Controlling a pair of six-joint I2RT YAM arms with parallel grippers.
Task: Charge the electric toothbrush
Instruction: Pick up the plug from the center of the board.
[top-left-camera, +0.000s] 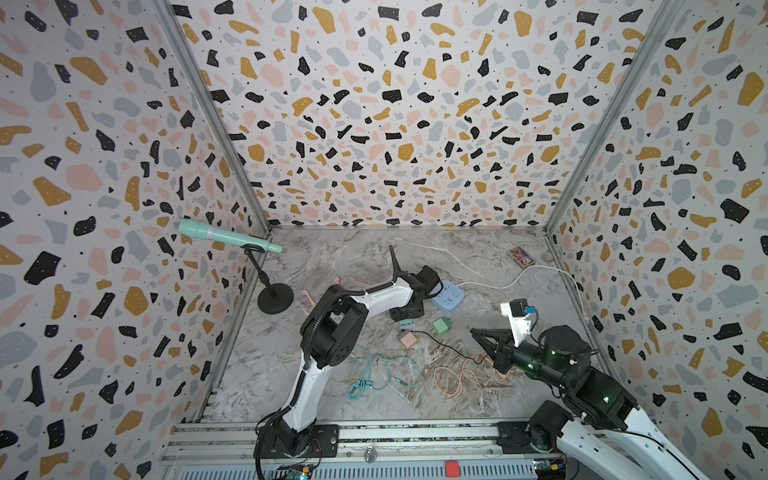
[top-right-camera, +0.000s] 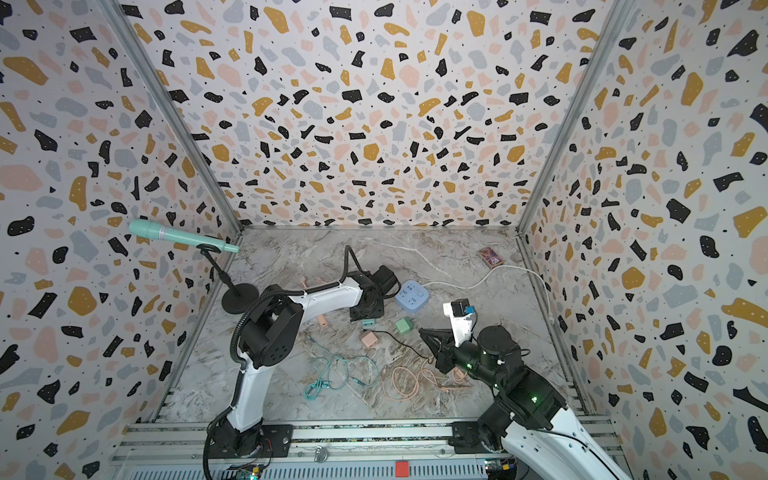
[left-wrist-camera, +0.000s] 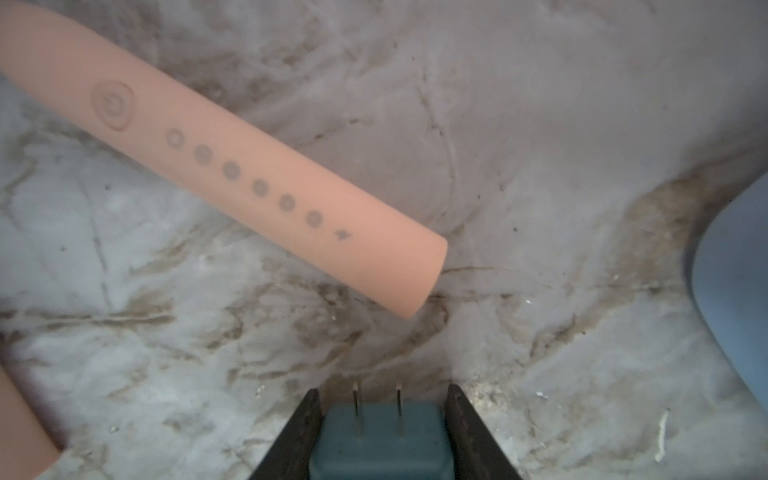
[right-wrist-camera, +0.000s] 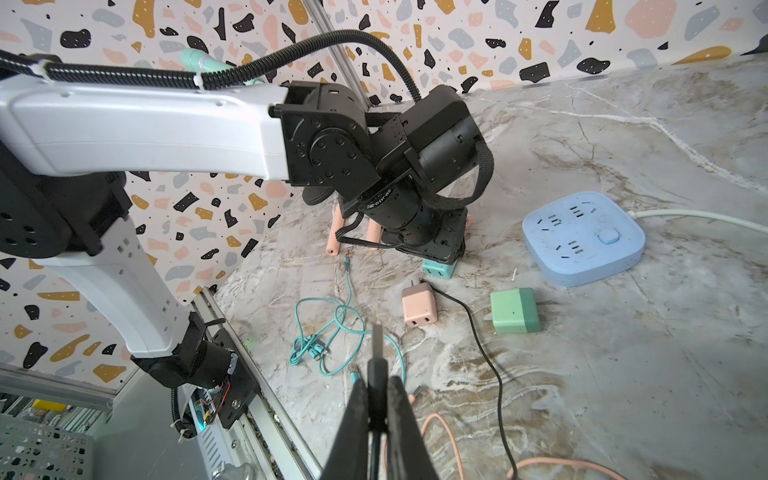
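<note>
The pink electric toothbrush lies flat on the marble table, its button and row of dots facing up. Just short of its blunt end, my left gripper is closing on a teal plug adapter whose two prongs point forward. In the right wrist view this adapter sits low at the table under the left wrist, beside two pink handles. My right gripper is shut on the black cable's plug, and in both top views it hovers right of centre.
A blue power strip lies right of the left gripper. A pink adapter with the black cable, a green adapter, a teal cable and a pink cable litter the middle. A microphone stand stands far left.
</note>
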